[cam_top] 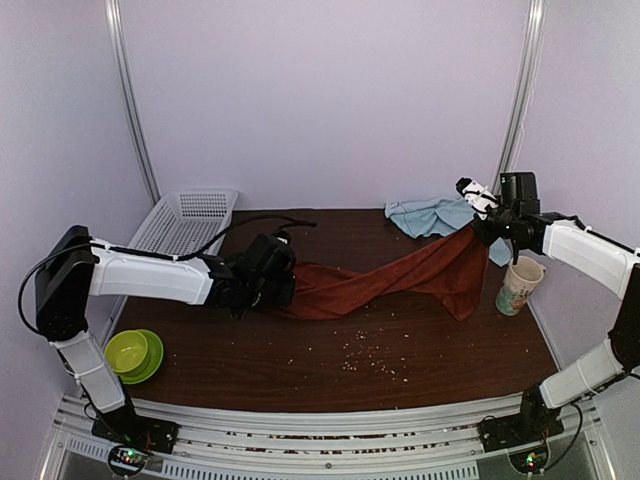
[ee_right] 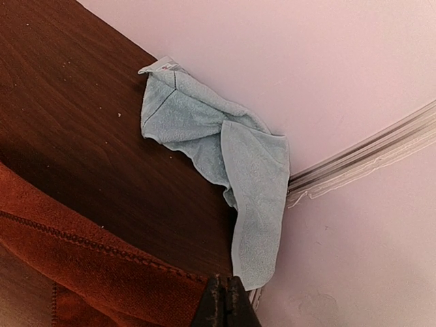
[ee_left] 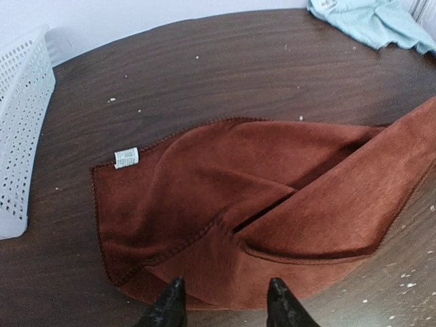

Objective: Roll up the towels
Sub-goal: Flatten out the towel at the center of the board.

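Note:
The rust-red towel (cam_top: 390, 275) stretches across the dark table (cam_top: 250, 360), loosely folded over itself at its left end (ee_left: 259, 204). Its right end rises off the table to my right gripper (cam_top: 488, 228), which is shut on a corner of it (ee_right: 82, 272). My left gripper (ee_left: 226, 305) stands open at the near edge of the towel's left end, its black fingertips (ee_left: 170, 306) apart just over the cloth. The pale light-blue towel (cam_top: 430, 215) lies crumpled at the back right of the table (ee_right: 225, 150), also showing at the upper right of the left wrist view (ee_left: 375, 20).
A white perforated basket (cam_top: 185, 220) sits at the back left (ee_left: 20, 122). A green bowl (cam_top: 135, 355) is at the front left. A mug stands under the right arm. Crumbs (cam_top: 370, 355) are scattered on the front of the table.

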Available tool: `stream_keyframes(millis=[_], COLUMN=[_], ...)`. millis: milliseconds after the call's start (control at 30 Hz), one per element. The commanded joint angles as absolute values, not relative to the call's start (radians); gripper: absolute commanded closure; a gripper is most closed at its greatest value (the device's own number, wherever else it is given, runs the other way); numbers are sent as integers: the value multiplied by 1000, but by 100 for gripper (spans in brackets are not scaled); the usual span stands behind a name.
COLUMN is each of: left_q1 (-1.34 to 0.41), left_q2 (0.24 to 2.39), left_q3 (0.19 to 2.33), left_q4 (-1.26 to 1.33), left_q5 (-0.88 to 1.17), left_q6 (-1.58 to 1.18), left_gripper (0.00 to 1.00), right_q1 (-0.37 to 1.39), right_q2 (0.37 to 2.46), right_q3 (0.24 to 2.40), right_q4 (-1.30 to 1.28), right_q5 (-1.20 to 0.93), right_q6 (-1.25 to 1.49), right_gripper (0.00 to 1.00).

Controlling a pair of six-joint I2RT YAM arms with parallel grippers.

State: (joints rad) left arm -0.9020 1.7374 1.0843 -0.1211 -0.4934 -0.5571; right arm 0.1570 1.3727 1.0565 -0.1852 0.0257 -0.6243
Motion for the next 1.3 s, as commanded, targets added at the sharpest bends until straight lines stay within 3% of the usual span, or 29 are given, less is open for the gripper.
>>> stream_keyframes(millis=[0, 167, 300, 500, 733, 900, 1267], left_q1=[-898, -892, -808, -626, -594, -568, -555], left_q2=[1626, 1570, 1593, 1706, 1937, 1997, 2064], left_q3=[1049, 1063, 1126, 1186, 1325, 1308, 1273], left_q4=[-5, 12, -23, -31, -105, -75, -54], left_q5=[-435, -445, -345, -44, 142, 199, 315], left_q6=[-502, -307, -217, -242, -188, -217, -229], left_gripper=[52, 22, 9, 11, 20, 25, 45], right_q1=[152, 152, 152, 152, 151, 152, 152], right_q2=[1379, 1384, 1392, 1389, 1391, 1390, 1400], right_q3=[1077, 1081, 1092, 1089, 1086, 1079, 1071], right_q4=[-190, -196, -219, -235, -245, -257, -249], right_q5=[33, 24, 18, 3, -3, -6, -3], right_q6=[-613, -612, -614, -611, -607, -610, -611], right_gripper=[100, 100, 100, 100, 100, 100, 100])
